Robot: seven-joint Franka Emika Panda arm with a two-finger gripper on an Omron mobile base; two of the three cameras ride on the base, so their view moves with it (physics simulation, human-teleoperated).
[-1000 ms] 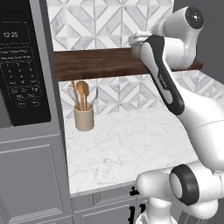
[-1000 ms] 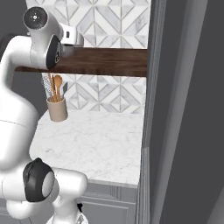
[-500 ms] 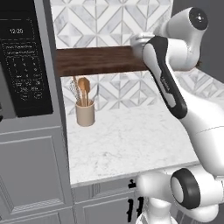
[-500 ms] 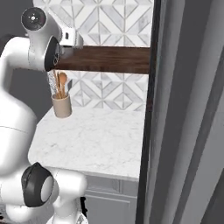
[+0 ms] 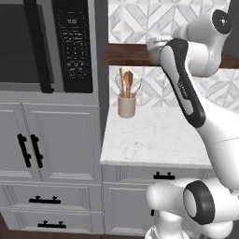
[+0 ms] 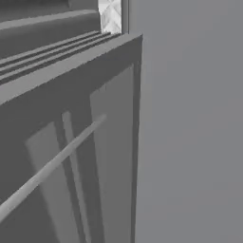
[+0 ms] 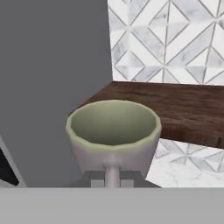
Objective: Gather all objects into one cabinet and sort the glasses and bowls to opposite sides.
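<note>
A beige-grey handled cup (image 7: 113,133) with a pale green inside sits upright right in front of the hand, handle toward the camera. My gripper (image 7: 112,178) is shut on the cup at its handle side, and the fingertips barely show beneath it. In the left base view the white gripper hand peeks out beside the forearm at the level of the dark wooden shelf (image 5: 126,53). A grey panelled cabinet door (image 6: 111,142) with a long bar handle (image 6: 52,163) stands very close in the right base view. The bowl and the other glasses are out of view.
A black microwave (image 5: 46,44) sits in the tall grey unit on the left. A beige utensil crock (image 5: 126,103) stands on the marble counter (image 5: 154,140). Lower cupboards with black handles (image 5: 29,150) are beneath. A grey wall (image 7: 52,78) runs left of the cup.
The base has driven, so both base views shifted: the microwave unit now takes up the left, and the cabinet door crowds the right base view. The cup stays in the gripper.
</note>
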